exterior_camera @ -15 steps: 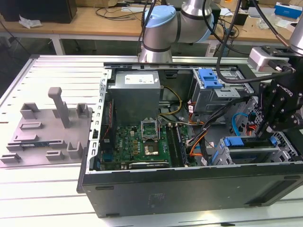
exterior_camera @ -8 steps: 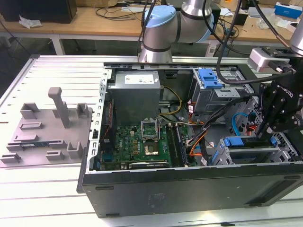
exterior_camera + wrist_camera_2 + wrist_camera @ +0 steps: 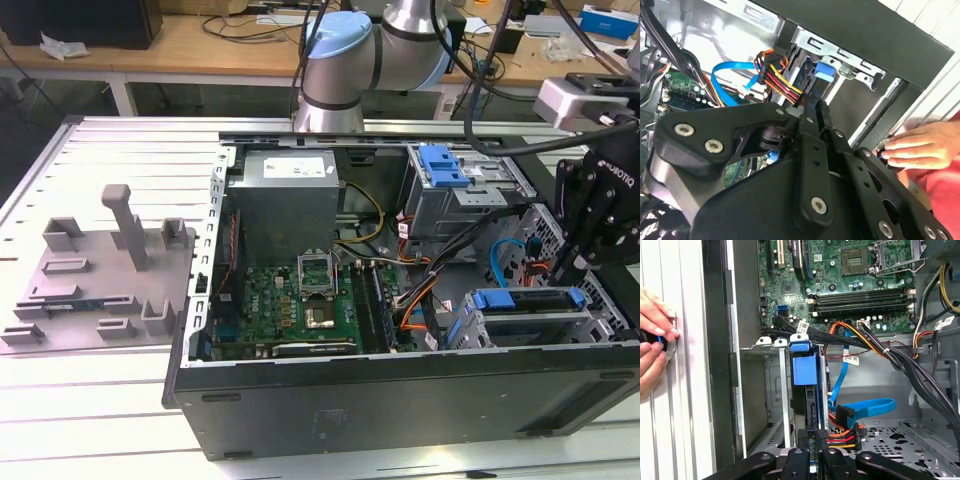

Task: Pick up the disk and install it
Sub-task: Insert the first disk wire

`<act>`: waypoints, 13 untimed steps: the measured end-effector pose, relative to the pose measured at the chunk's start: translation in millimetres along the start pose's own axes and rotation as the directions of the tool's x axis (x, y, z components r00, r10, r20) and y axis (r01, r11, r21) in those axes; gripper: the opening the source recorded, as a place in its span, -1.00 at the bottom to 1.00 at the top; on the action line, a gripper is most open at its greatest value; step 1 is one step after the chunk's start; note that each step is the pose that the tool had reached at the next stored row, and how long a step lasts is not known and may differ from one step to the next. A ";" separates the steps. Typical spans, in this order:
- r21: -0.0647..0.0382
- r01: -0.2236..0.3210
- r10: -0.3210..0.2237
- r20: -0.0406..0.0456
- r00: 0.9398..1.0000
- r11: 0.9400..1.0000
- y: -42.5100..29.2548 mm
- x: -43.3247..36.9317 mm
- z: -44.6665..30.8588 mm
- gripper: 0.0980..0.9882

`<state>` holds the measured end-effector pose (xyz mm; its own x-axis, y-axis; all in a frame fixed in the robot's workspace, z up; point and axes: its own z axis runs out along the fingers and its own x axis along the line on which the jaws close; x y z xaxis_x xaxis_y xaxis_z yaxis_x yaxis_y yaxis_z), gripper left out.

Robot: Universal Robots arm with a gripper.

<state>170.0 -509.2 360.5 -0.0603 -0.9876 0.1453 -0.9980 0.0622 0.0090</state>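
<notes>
The disk (image 3: 530,300) sits in the lower silver drive cage at the front right of the open computer case, its blue caddy (image 3: 804,365) along its top edge. In the first wrist view the disk (image 3: 811,407) shows edge-on as a dark slab standing in the cage. My gripper (image 3: 814,436) is right at the end of the disk that faces it, fingers together with nothing between them. The second wrist view shows the black fingers (image 3: 812,130) pointing at the caddy's blue tab (image 3: 824,70). My gripper (image 3: 572,268) hangs over the cage's right end in the exterior view.
A person's hand (image 3: 655,335) rests outside the case wall (image 3: 717,350), also seen as a hand (image 3: 920,147) and red sleeve. Red-yellow power leads (image 3: 842,440) and a blue data cable (image 3: 865,407) lie beside the cage. An upper cage with a blue latch (image 3: 445,165) stands behind. The motherboard (image 3: 300,300) covers part of the case floor.
</notes>
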 end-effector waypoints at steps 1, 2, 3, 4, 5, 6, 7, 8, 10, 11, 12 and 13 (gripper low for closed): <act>0.001 0.000 0.000 -0.011 1.000 1.000 0.2 -4.7 -0.7 -0.85; 0.001 0.000 0.000 -0.022 1.000 1.000 0.5 -9.8 -1.4 -0.85; 0.002 0.000 0.000 -0.025 1.000 1.000 0.7 -11.1 -1.6 -0.85; 0.002 -0.001 0.001 -0.029 1.000 1.000 0.7 -11.9 -1.7 -0.85; 0.002 0.000 0.001 -0.030 1.000 1.000 0.6 -11.9 -1.7 -0.85; 0.003 -0.001 0.001 -0.030 1.000 1.000 0.6 -11.9 -1.7 -0.85; 0.003 -0.002 0.003 -0.030 1.000 1.000 0.6 -11.9 -1.6 -0.85; 0.003 -0.008 0.008 -0.029 1.000 1.000 0.6 -11.8 -1.4 -0.85; 0.001 -0.023 0.023 -0.029 0.999 1.000 0.7 -11.7 0.0 -0.85; 0.001 -0.023 0.023 -0.029 0.999 1.000 0.6 -11.8 0.5 -0.85; 0.001 -0.021 0.021 -0.029 0.999 1.000 0.6 -11.8 0.8 -0.85; 0.002 -0.017 0.017 -0.029 0.999 1.000 0.6 -11.9 1.0 -0.85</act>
<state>170.1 -497.5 357.7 -0.0764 -0.9818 0.1739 -0.9969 0.0785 0.0050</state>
